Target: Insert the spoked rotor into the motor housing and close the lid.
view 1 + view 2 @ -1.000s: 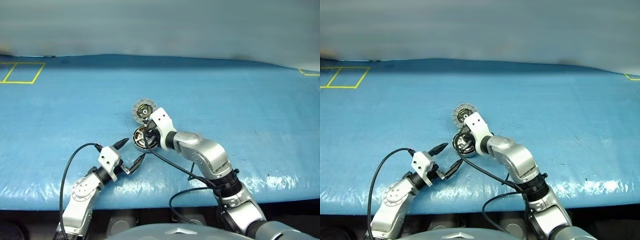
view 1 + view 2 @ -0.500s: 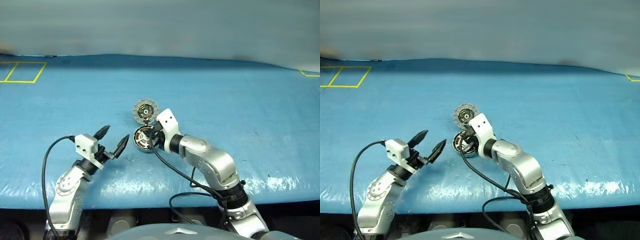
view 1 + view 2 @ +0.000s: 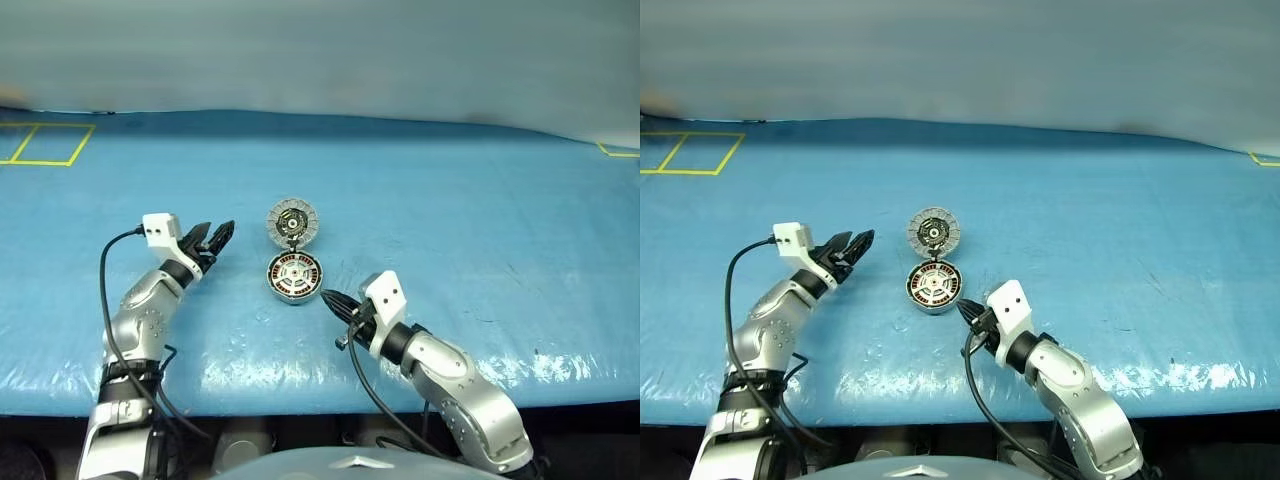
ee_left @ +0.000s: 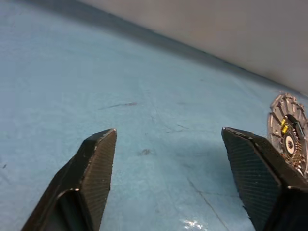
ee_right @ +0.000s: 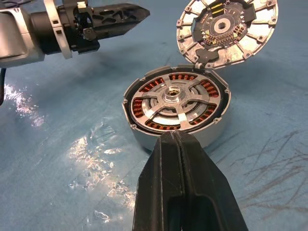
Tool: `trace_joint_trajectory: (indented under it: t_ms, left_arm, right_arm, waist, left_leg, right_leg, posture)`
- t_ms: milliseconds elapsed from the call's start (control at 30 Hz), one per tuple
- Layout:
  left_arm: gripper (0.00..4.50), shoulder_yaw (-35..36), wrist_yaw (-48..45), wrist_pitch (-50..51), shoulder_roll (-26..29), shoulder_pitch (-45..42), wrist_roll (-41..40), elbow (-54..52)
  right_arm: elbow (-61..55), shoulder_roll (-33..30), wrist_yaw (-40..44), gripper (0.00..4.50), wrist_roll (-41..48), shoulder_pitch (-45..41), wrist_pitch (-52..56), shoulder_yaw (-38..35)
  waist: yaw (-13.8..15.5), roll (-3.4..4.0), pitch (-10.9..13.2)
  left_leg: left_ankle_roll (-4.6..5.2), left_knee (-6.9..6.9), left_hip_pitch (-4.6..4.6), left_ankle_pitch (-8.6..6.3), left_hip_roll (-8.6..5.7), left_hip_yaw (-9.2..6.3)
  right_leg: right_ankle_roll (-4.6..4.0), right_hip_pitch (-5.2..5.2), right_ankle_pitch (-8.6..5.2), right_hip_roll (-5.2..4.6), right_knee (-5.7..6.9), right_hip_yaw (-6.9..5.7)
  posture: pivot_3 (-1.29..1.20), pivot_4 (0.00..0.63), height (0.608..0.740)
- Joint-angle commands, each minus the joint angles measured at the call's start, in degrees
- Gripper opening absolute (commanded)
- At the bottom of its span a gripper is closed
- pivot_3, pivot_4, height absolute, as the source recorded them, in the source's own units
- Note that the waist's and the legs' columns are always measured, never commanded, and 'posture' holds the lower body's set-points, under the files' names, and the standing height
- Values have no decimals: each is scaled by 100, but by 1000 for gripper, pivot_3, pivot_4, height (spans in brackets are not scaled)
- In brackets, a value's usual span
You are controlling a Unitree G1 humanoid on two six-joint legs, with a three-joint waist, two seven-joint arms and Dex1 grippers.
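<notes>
Right end effector (image 5: pixel 179 144) closed, empty, just beside motor housing (image 5: pixel 177 111); spoked rotor (image 5: pixel 174 98) seated.

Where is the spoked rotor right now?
The spoked rotor sits inside the motor housing, mid-table, just below the open lid and between both grippers.

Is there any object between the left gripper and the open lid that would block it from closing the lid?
No, nothing visible blocks it. Only bare blue table cover lies between the left gripper and the lid, which stands open behind the motor housing. The spoked rotor already sits inside the housing.
</notes>
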Motion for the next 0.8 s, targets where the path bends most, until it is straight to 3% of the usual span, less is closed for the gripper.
trace_joint_trajectory:
  t_ms: [33,233,500,800]
  left_arm:
    - [1926,-239,-454,-377,64,-889,451,1162]
    - [30,-202,-1080,-763,-53,-2249,732,3236]
    - [30,-753,-2396,-2186,-152,-2945,1572,4395]
    - [30,-1052,-3714,-2720,-246,-3343,2070,4922]
  right_arm:
    - [220,50,-19,0,-246,279,-1016,-67]
    - [705,133,-175,0,-662,481,-1703,17]
    - [749,248,-120,0,-615,629,-1744,34]
    - [679,391,-143,0,-478,781,-1621,19]
  waist:
    - [24,-17,5]
    - [-1,-45,18]
    - [3,-49,22]
    - [1,-53,24]
  left_leg:
    - [0,0,-1,1,-1,-2]
    - [0,4,-6,1,-4,-5]
    - [-2,-1,-11,2,-1,-2]
    - [3,4,-11,-1,-2,-4]
  right_leg:
    - [0,2,0,1,-1,-2]
    - [8,1,6,-1,-3,-3]
    - [-15,-3,11,0,-3,-4]
    - [-14,-2,12,-2,-1,-4]
  posture:
    - [0,150,740]
    - [0,150,740]
    - [0,150,740]
    - [0,150,740]
